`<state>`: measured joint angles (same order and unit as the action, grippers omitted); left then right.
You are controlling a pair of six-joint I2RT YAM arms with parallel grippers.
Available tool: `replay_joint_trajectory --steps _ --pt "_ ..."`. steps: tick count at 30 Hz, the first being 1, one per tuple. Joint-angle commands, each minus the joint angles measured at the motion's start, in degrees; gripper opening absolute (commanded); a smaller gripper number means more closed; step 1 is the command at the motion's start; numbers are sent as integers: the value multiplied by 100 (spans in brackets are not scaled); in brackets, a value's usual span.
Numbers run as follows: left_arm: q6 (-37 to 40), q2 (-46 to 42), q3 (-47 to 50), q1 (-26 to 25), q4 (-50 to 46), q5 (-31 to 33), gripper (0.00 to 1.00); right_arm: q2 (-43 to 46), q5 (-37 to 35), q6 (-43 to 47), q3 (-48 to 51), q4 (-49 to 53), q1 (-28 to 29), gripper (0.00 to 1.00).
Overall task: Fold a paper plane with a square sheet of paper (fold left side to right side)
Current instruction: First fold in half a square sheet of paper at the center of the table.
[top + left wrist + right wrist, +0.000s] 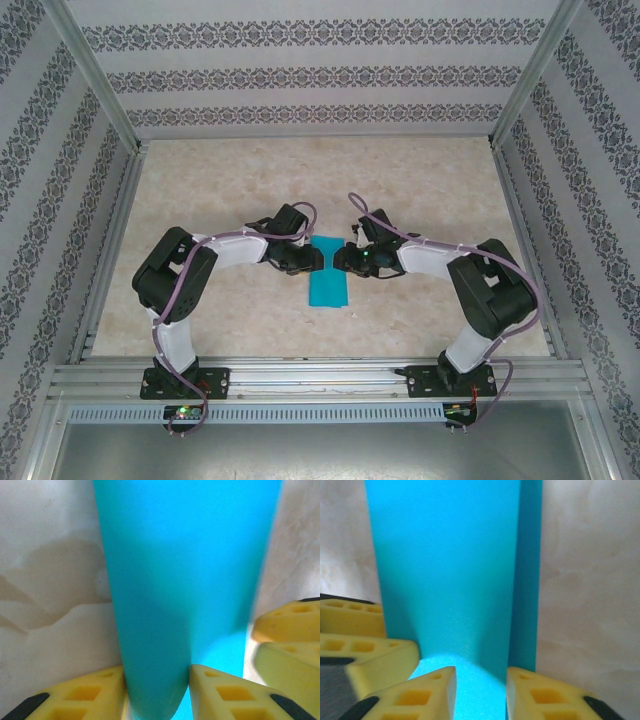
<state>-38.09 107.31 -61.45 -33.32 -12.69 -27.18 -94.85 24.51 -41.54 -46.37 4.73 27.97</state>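
Tabletop (200, 200): pale, patterned walls around.
Paper (328, 280): folded strip.
Left end effector (157, 680): fingers parted over paper.
Right end effector (481, 680): parted, straddling paper.

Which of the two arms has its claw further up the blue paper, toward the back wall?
Neither. The right gripper meets the paper at one edge; the left gripper sits about level with it, on the opposite edge.

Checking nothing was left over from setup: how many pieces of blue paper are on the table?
1. The paper lies mid-table between the two tools, folded into a narrow strip. A second sheet could hide beneath it; none shows.
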Motion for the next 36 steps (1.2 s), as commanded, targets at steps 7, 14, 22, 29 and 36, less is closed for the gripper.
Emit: replay_joint_trajectory --steps 7,14,22,29,36 --pt "-226 578 -225 -368 -658 402 39 1010 -585 275 364 633 -461 49" --pt "-276 804 -387 -447 -761 355 40 1201 -614 322 501 706 -582 50" --pt "-312 971 -501 -474 -796 319 43 1240 -605 331 575 709 -591 50" --pt "-270 1066 -595 -517 -866 305 46 1276 -623 357 594 718 -599 50" --pt "-225 1160 -669 -561 -955 314 46 1256 -608 366 586 722 -606 50"
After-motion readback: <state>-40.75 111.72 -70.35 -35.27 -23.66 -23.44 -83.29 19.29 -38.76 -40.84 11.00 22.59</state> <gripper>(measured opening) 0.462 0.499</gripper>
